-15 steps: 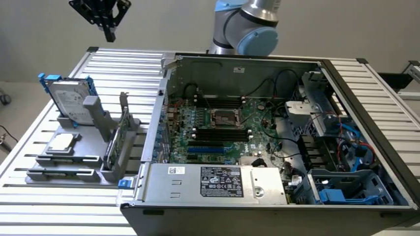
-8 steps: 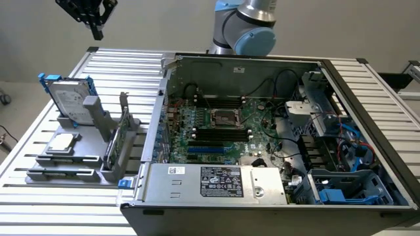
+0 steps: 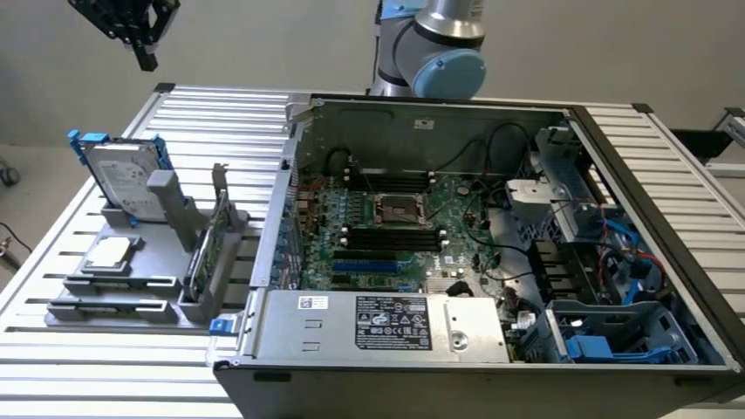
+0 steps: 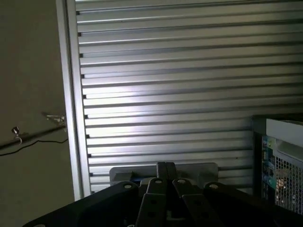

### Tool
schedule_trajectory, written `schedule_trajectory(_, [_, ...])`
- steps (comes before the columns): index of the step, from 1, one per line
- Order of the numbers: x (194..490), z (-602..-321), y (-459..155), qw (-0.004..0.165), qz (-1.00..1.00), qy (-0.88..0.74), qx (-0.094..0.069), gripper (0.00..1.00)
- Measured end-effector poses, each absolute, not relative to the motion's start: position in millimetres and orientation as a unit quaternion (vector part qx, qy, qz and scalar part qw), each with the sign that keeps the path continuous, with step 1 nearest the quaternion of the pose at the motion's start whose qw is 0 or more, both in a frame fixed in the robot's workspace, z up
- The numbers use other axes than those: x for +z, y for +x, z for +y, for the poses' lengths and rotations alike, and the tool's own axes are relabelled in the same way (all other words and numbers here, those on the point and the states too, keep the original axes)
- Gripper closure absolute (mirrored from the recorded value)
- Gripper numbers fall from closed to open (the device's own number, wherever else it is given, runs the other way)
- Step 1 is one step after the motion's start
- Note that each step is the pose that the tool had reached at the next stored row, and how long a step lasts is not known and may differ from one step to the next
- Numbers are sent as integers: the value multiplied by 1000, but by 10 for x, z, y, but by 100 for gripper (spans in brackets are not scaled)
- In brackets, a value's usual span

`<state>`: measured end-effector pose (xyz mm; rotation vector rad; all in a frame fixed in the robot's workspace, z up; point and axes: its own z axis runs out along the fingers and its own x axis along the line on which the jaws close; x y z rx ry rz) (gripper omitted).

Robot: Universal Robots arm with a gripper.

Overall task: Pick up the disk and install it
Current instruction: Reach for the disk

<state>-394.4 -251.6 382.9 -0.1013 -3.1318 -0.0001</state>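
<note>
A table (image 3: 652, 166) of ribbed silver metal slats with a metal rim carries two things. An open computer case (image 3: 466, 236) sits across the middle and towards the exterior view's right, its insides facing up. Just beside it, on the exterior view's left, a grey plastic rack (image 3: 128, 288) with slots stands flat on the slats. Bare slats show at both sides

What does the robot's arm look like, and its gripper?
The arm is a fat silver-grey tube with a round light-blue cap on its joint. The gripper is black, made of jointed bars with small silver bolts.
</note>
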Motion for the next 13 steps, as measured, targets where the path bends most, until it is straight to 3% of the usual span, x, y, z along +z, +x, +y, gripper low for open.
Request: schedule_trajectory(13, [3813, -2518, -4528, 4, -999, -32, 0, 89])
